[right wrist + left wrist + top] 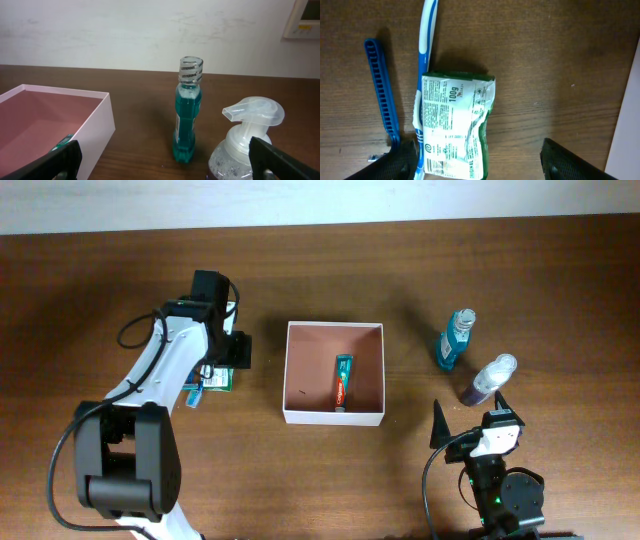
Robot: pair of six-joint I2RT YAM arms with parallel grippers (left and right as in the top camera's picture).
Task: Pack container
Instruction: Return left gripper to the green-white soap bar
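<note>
The container, a square white box with a pinkish inside, stands mid-table and holds a green toothpaste tube. My left gripper is open and hovers left of the box over a green soap packet. Its fingers straddle the packet's near end. A blue-and-white toothbrush lies partly under the packet, with a blue razor beside it. My right gripper is open and empty at the front right. It faces a teal mouthwash bottle and a clear pump bottle.
The box's white wall shows at the right edge of the left wrist view and at the left of the right wrist view. The mouthwash bottle and pump bottle stand right of the box. A pale wall lies beyond the table's far edge.
</note>
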